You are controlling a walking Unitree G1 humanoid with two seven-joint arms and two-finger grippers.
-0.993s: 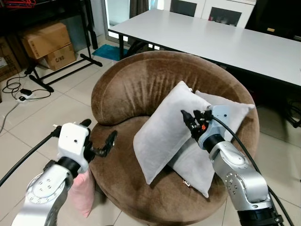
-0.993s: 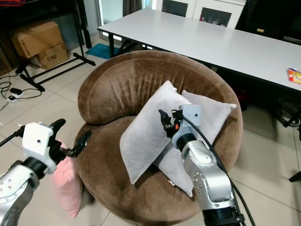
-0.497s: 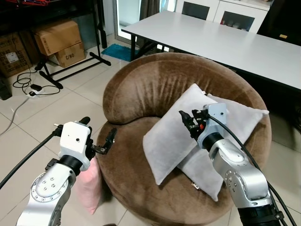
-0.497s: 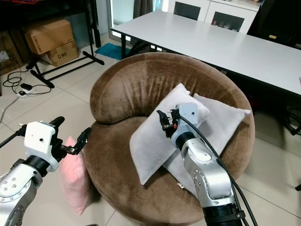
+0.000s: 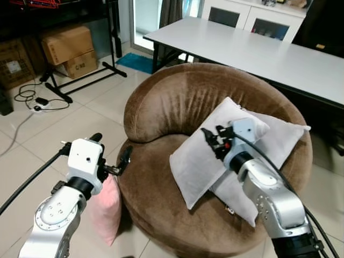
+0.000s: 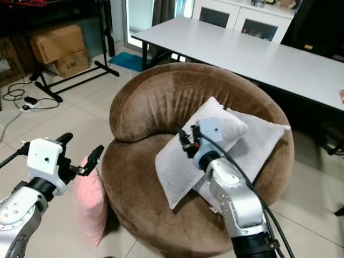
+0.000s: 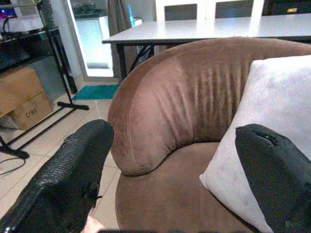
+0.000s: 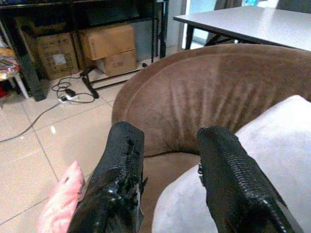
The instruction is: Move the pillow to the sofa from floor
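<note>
Left gripper jaws spread wide, empty, held just off the sofa's front-left edge. Right gripper jaws apart by a narrower gap, holding nothing, poised over the upper grey pillow; contact with it can't be told.

Pink pillow stands on edge on the tiled floor, leaning against the sofa's lower left side, directly under the left gripper. Soft, plump, rounded corners, plain fabric.

Sofa is round, brown, velvety plush with a thick curved backrest. On its seat the upper grey pillow rests tilted, overlapping a second grey pillow toward the sofa's right side; both rectangular, smooth cloth.

Behind the sofa a long white table with a flat top. Left of the sofa, further back, cardboard boxes, a black metal stand and cables on the floor.
</note>
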